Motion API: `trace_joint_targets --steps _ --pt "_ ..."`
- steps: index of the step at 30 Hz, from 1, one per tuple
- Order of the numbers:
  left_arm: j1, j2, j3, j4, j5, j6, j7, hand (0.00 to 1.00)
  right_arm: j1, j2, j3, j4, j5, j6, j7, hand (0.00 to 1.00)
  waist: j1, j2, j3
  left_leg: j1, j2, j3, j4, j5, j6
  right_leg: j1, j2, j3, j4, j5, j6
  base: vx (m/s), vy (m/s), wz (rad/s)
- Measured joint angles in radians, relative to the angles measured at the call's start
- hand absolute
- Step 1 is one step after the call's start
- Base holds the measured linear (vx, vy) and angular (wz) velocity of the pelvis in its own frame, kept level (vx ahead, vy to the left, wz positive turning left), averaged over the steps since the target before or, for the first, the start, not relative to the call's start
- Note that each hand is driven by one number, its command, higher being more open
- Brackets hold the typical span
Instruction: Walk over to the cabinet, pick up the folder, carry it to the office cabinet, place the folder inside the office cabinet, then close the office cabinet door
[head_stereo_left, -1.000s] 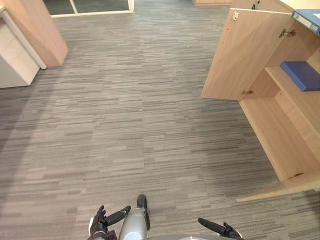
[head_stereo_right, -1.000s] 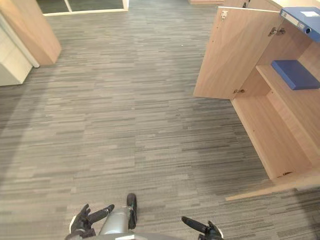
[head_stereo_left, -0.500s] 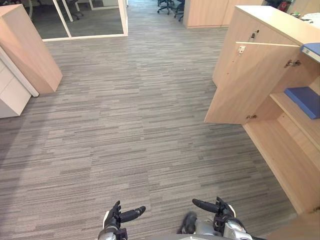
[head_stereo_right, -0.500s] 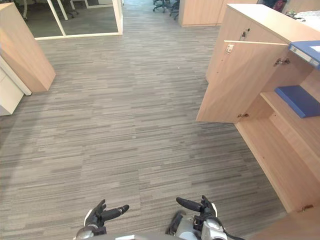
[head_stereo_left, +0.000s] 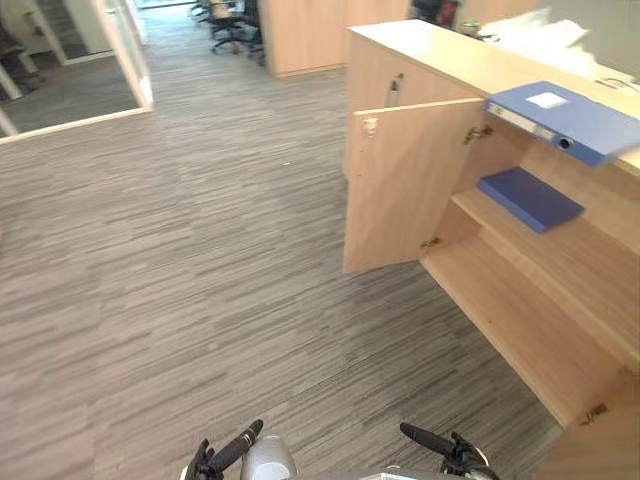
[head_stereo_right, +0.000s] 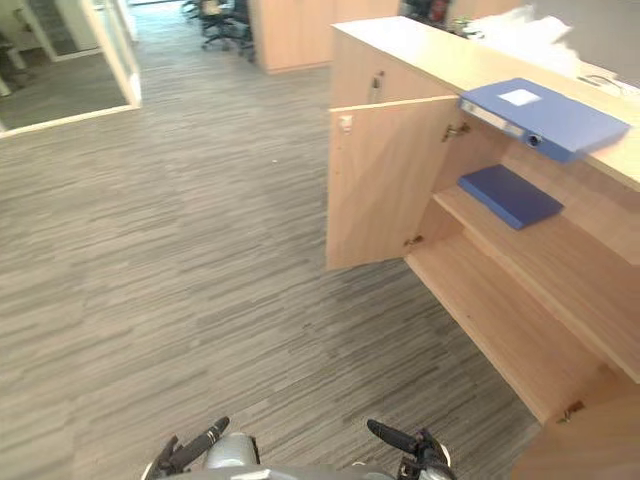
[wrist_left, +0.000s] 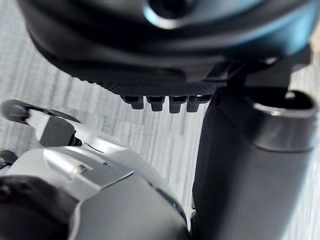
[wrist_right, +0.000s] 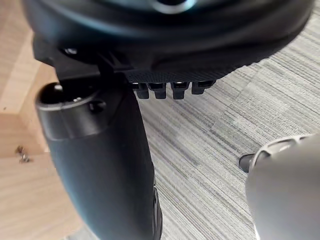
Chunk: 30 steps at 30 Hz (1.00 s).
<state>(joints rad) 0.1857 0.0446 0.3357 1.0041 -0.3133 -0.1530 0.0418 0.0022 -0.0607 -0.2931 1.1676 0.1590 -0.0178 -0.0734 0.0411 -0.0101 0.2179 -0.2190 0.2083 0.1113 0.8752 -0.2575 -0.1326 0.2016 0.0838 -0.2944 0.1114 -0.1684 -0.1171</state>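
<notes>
A blue folder (head_stereo_left: 565, 120) lies on top of the wooden office cabinet (head_stereo_left: 450, 55) at the right, its end jutting over the front edge. A second, darker blue folder (head_stereo_left: 530, 198) lies flat on the upper shelf inside. The cabinet door (head_stereo_left: 400, 185) stands wide open toward me. My left hand (head_stereo_left: 225, 455) and right hand (head_stereo_left: 445, 448) hang low at the near edge, well short of the cabinet. Both are open with straight fingers and hold nothing. In the wrist views the left hand's thumb (wrist_left: 240, 165) and the right hand's thumb (wrist_right: 100, 165) stand straight over grey carpet.
Grey striped carpet stretches between me and the cabinet. White papers (head_stereo_left: 540, 30) lie at the far end of the cabinet top. Another wooden cabinet (head_stereo_left: 300, 35) and office chairs (head_stereo_left: 225, 15) stand at the back, a glass partition (head_stereo_left: 125, 55) at the far left.
The camera has swung to the right, so the open cabinet now fills the right half and the folder on top is in full view. Both hands stay low and empty.
</notes>
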Motion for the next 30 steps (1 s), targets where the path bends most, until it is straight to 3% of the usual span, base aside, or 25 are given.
trace_joint_targets --steps 1,3,4,5,6,7,8,9,10,11,12,13,14,16,17,18,20,22,23,24,30 --pt "0.0 -0.002 0.002 -0.002 0.0 0.0 0.0 1.0 -0.002 -0.001 0.0 0.004 0.0 0.0 0.0 1.0 0.001 0.001 0.001 -0.007 -0.031 -0.053 -0.08 -0.005 -0.007 0.013 -0.001 0.026 -0.006 0.0 0.005 0.38 0.11 -1.4" --pt "-0.006 -0.019 0.036 0.004 -0.001 0.003 0.006 1.0 -0.009 0.006 0.0 0.002 0.0 -0.005 0.0 1.0 0.004 0.004 0.008 -0.006 -0.117 -0.311 -0.447 0.012 -0.016 0.046 -0.008 0.119 -0.03 -0.017 0.032 0.37 0.176 -1.41" --pt "-0.007 -0.024 0.045 0.004 -0.002 0.003 0.01 1.0 -0.007 0.009 0.0 0.0 0.0 -0.006 0.0 1.0 0.005 0.007 0.01 -0.007 -0.122 -0.356 -0.503 0.023 -0.01 0.051 -0.01 0.137 -0.031 -0.025 0.04 0.39 0.231 -1.28" --pt "-0.015 -0.038 0.058 0.003 -0.009 0.003 0.022 1.0 0.0 0.013 -0.004 -0.008 0.005 -0.002 -0.002 1.0 0.006 0.016 0.012 -0.008 -0.128 -0.42 -0.579 0.046 -0.009 0.063 -0.016 0.178 -0.021 -0.046 0.069 0.52 0.349 -1.26" --pt "-0.014 -0.056 0.073 0.003 -0.015 0.003 0.035 1.0 0.023 0.014 -0.004 -0.039 0.005 -0.004 -0.003 1.0 0.012 0.035 0.0 -0.008 -0.125 -0.438 -0.586 0.091 -0.019 0.063 -0.029 0.204 0.004 -0.074 0.103 0.54 0.385 -1.18" --pt "-0.013 -0.059 0.074 0.003 -0.02 0.003 0.037 1.0 0.03 0.015 -0.004 -0.048 0.005 -0.004 -0.003 1.0 0.014 0.037 -0.005 -0.004 -0.127 -0.434 -0.574 0.122 -0.021 0.062 -0.035 0.214 0.016 -0.086 0.112 0.59 0.445 -1.25" --pt "-0.004 -0.064 0.074 0.004 -0.028 0.003 0.042 1.0 0.05 0.028 -0.013 -0.076 0.004 -0.005 -0.002 1.0 0.015 0.042 -0.022 0.001 -0.135 -0.393 -0.538 0.207 -0.024 0.054 -0.066 0.25 0.07 -0.119 0.164 0.49 0.408 -1.18" --pt "0.001 -0.052 0.075 0.006 -0.029 0.002 0.043 1.0 0.061 0.046 -0.033 -0.089 -0.001 -0.005 0.001 1.0 0.014 0.007 -0.046 0.012 -0.158 -0.329 -0.529 0.176 0.008 0.003 -0.121 0.253 0.15 -0.137 0.188 0.47 0.392 -1.25" --pt "-0.004 -0.048 0.078 0.005 -0.029 0.002 0.045 1.0 0.064 0.057 -0.043 -0.094 -0.001 -0.005 0.006 1.0 0.017 -0.002 -0.054 0.023 -0.167 -0.298 -0.531 0.163 0.02 -0.025 -0.147 0.24 0.209 -0.139 0.192 0.4 0.36 -1.21" --pt "-0.004 -0.045 0.082 0.005 -0.029 0.002 0.05 1.0 0.069 0.067 -0.044 -0.104 -0.001 -0.003 0.009 1.0 0.028 -0.012 -0.059 0.067 -0.182 -0.232 -0.549 0.147 0.047 -0.092 -0.204 0.221 0.364 -0.14 0.193 0.34 0.355 -1.24" --pt "-0.003 -0.04 0.079 0.005 -0.029 0.002 0.051 1.0 0.073 0.066 -0.077 -0.107 -0.001 -0.001 0.009 1.0 0.03 -0.024 -0.064 0.123 -0.211 -0.172 -0.57 0.136 0.075 -0.166 -0.284 0.18 0.551 -0.118 0.158 0.31 0.361 -1.13" --pt "-0.004 -0.038 0.075 0.006 -0.028 0.002 0.052 1.0 0.073 0.069 -0.104 -0.108 0.0 0.002 0.01 1.0 0.024 -0.027 -0.066 0.15 -0.227 -0.154 -0.579 0.132 0.087 -0.192 -0.328 0.146 0.632 -0.095 0.122 0.27 0.352 -0.8" --pt "-0.013 -0.038 0.069 0.007 -0.026 0.002 0.054 1.0 0.068 0.066 -0.141 -0.108 -0.001 0.005 0.011 1.0 0.008 -0.023 -0.063 0.209 -0.249 -0.122 -0.603 0.128 0.114 -0.218 -0.417 0.06 0.754 -0.043 0.059 0.2 0.261 -0.41" --pt "-0.031 -0.029 0.061 0.012 -0.003 0.002 0.049 1.0 0.071 0.054 -0.165 -0.103 -0.007 0.0 0.006 1.0 -0.004 -0.01 -0.055 0.309 -0.256 -0.095 -0.662 0.128 0.13 -0.221 -0.505 -0.064 0.874 -0.045 0.041 0.2 0.28 -0.46" --pt "-0.042 -0.015 0.057 0.021 0.02 0.0 0.046 1.0 0.07 0.05 -0.176 -0.099 -0.006 -0.001 0.007 1.0 -0.013 -0.004 -0.061 0.346 -0.242 -0.08 -0.696 0.127 0.132 -0.236 -0.517 -0.114 0.898 -0.047 0.045 0.15 0.218 -0.46" --pt "-0.046 -0.006 0.048 0.023 0.03 0.001 0.046 1.0 0.068 0.05 -0.176 -0.098 -0.006 -0.001 0.008 1.0 -0.017 -0.004 -0.061 0.364 -0.233 -0.069 -0.715 0.128 0.132 -0.242 -0.512 -0.127 0.889 -0.05 0.053 0.1 0.119 -0.54" --pt "-0.055 0.013 0.02 0.035 0.052 0.002 0.042 1.0 0.056 0.053 -0.166 -0.089 -0.006 -0.004 0.013 1.0 -0.023 -0.006 -0.06 0.39 -0.206 -0.031 -0.751 0.128 0.132 -0.286 -0.482 -0.153 0.773 -0.082 0.117 0.07 -0.01 -0.6" --pt "-0.078 0.018 -0.005 0.06 0.072 0.007 0.042 1.0 0.036 0.053 -0.158 -0.082 -0.007 -0.001 0.02 1.0 -0.037 -0.012 -0.054 0.391 -0.186 -0.01 -0.761 0.117 0.118 -0.303 -0.441 -0.174 0.558 -0.08 0.156 0.08 -0.123 -0.47" --pt "-0.085 0.026 -0.011 0.075 0.097 0.013 0.043 1.0 0.027 0.062 -0.151 -0.076 -0.006 0.004 0.023 1.0 -0.041 -0.032 -0.043 0.396 -0.178 0.006 -0.756 0.1 0.099 -0.291 -0.411 -0.179 0.398 -0.051 0.177 0.13 -0.244 -0.45" --pt "-0.096 0.02 -0.012 0.085 0.112 0.024 0.041 1.0 0.016 0.061 -0.156 -0.076 -0.008 0.006 0.026 1.0 -0.045 -0.012 -0.027 0.412 -0.152 0.01 -0.756 0.096 0.083 -0.258 -0.365 -0.195 0.36 -0.036 0.169 0.1 -0.211 -0.39" --pt "-0.121 -0.023 -0.049 0.08 0.159 0.024 0.027 1.0 0.02 0.056 -0.149 -0.092 -0.022 0.009 0.025 1.0 -0.05 0.007 -0.027 0.448 -0.088 0.011 -0.776 0.06 0.034 -0.249 -0.308 -0.217 0.388 -0.115 0.154 0.09 -0.173 -0.09"
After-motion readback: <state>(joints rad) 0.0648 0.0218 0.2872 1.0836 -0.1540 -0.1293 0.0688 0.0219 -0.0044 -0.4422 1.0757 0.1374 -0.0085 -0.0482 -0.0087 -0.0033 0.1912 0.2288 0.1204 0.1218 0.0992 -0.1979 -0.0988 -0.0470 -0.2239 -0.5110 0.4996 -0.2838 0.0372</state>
